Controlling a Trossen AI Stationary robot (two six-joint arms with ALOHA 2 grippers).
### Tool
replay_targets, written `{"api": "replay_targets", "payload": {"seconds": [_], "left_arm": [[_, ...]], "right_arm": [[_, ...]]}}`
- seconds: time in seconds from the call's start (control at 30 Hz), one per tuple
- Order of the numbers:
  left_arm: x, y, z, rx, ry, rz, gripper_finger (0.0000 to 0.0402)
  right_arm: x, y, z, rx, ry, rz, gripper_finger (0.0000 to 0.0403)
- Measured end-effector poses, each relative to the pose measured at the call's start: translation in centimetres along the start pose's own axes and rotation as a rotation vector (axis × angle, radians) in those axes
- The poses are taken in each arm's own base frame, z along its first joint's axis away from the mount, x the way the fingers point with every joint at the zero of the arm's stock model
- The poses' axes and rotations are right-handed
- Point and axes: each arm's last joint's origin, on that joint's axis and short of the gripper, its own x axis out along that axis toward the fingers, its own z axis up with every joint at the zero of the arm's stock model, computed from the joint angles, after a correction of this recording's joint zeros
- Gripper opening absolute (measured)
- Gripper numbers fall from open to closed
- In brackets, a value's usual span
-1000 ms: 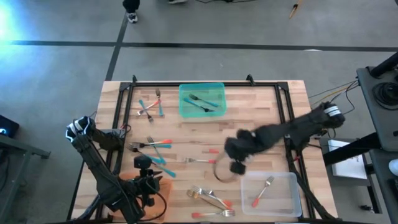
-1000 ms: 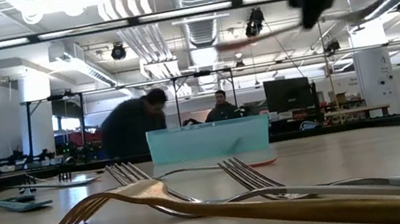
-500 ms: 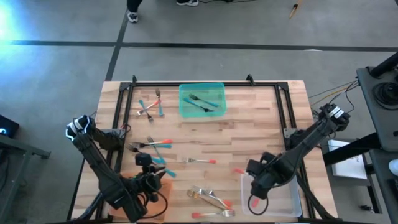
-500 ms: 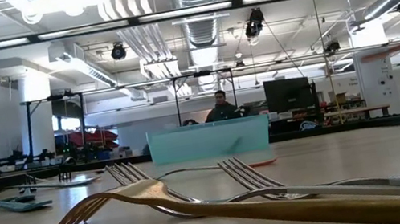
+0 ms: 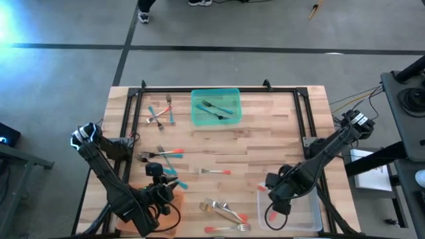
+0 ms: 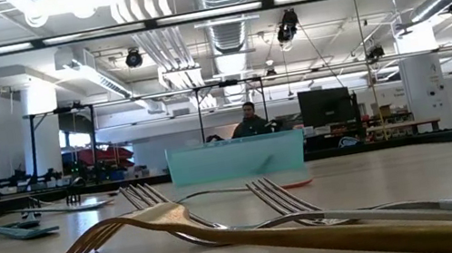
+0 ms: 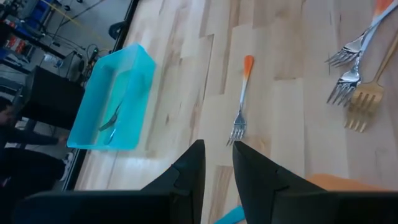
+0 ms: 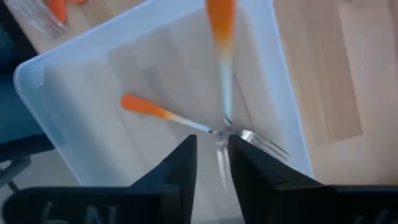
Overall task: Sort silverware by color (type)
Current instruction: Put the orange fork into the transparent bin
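Observation:
My right gripper [image 5: 277, 202] hangs over the left part of the clear tray [image 5: 312, 194], opening to let go of a coral-handled fork [image 8: 221, 74] that shows blurred. Another coral-handled fork [image 8: 163, 116] lies flat on the tray's floor. My left gripper [image 5: 161, 194] waits, part open and empty, at the near left over the orange tray [image 5: 174, 214]. Two teal-handled forks [image 5: 216, 108] lie in the teal tray [image 5: 196, 113]. Loose forks lie flat on the table: a far-left cluster [image 5: 159, 114], a left cluster [image 5: 163, 157], one coral-handled fork [image 5: 212, 171], and a gold one with silver ones [image 5: 222, 209]. My right gripper has the fork's silver tine end [image 8: 221, 144] between its two fingers, which come from above. The fork runs forward out of the gap. Its coral handle [image 5: 260, 188] sticks out past the tray's left rim, clear of the tray floor. Blur hides the exact hold.
A coral-handled fork [image 5: 229, 228] lies at the near edge. A black frame [image 5: 219, 88] runs along the table's far and side edges. In the low view a gold fork and silver ones lie close in front, and a person [image 6: 250, 122] stands in the room behind.
My right gripper has gone from the middle of the table toward the near right, carrying the coral-handled fork, and now stands over the clear tray; in the last half second it has shifted only slightly nearer. It has left the low view.

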Motion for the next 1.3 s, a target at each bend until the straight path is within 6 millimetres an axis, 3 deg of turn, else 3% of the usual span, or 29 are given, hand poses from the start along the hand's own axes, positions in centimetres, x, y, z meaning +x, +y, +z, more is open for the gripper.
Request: {"api": "replay_targets", "payload": {"seconds": [0.23, 0.37, 0.5, 0.63, 0.8, 1.3], "left_arm": [[0.2, 0.1, 0.1, -0.001, -0.001, 0.009, 0.0065], [0.2, 0.1, 0.1, -0.002, -0.001, 0.009, 0.0065], [0.2, 0.1, 0.1, -0.005, -0.003, 0.007, 0.0065], [0.2, 0.1, 0.1, -0.005, -0.003, 0.007, 0.0065], [0.1, 0.0, 0.1, -0.003, 0.001, -0.001, 0.0065], [0.0, 0.0, 0.0, -0.006, 0.022, -0.019, 0.0065]], "right_arm": [[-1.2, 0.1, 1.5, -0.165, -0.135, -0.02, 0.0117], [-2.2, -0.9, 4.2, -0.213, -0.352, -0.14, 0.0114], [-2.5, -3.0, 7.9, -0.118, -0.462, -0.182, 0.0109], [-1.2, -4.5, 11.9, -0.181, -0.462, -0.138, 0.0112], [1.0, -4.6, 16.3, -0.357, -0.487, 0.044, 0.012], [6.9, -3.8, 23.2, -0.537, -0.432, -0.026, 0.0123]]}}
